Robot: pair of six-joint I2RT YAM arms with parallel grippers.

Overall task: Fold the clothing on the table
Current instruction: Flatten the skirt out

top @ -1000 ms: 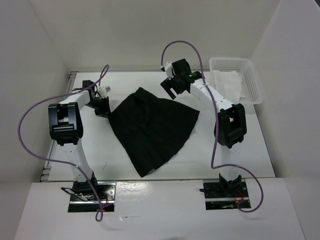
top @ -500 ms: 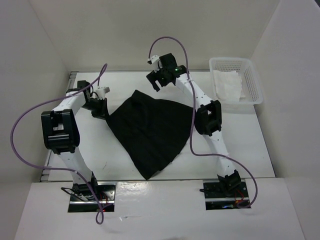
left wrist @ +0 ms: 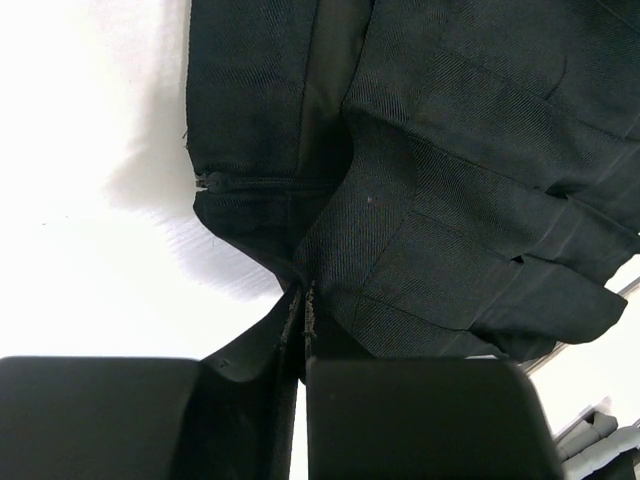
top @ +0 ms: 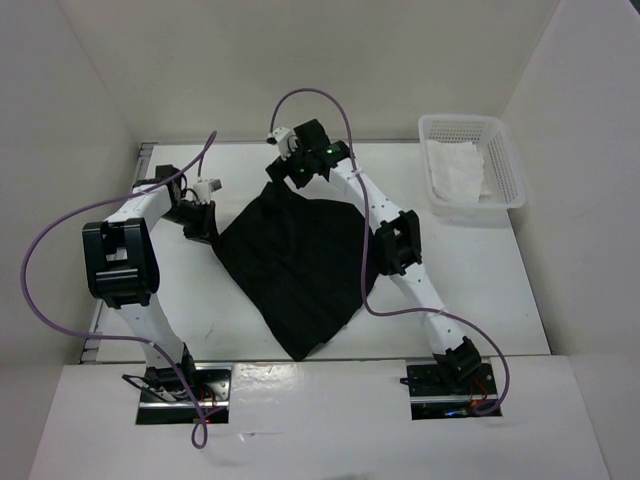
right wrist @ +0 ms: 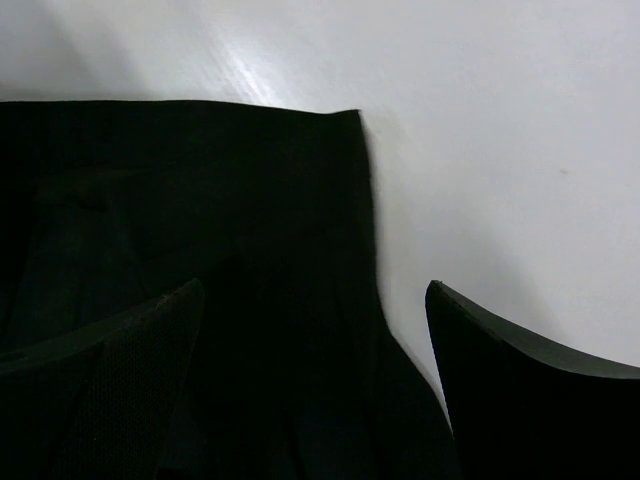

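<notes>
1. My left gripper (left wrist: 303, 360) is clamped together on the skirt (top: 295, 265). It pinches a fold of fabric at the corner that points toward the left edge of the desk (top: 480, 290).
2. My right gripper (right wrist: 313, 292) stands wide apart and holds nothing. It hovers over the skirt's corner nearest the far edge, and in the wrist view that corner's straight border lies between my fingers (right wrist: 520, 400).
3. The skirt is spread as a rough diamond across the middle of the desk, with one tip toward the near edge. It is well apart from the basket (top: 460, 119) holding the white cloth (top: 455, 172) at the far right corner.
4. As I judge it, the step in hand is to take a second hold at the far corner, so both ends of that far-left border can be carried over together.
5. To do it well, I should:
   - Lower the right gripper straight down with the corner centred between the fingers.
   - Bite a little in from the border, so the soft pleats do not slip out.
   - Catch every layer, not just the top one.
   - Lift both holds at an even height, so the fabric folds flat and does not bunch.
</notes>
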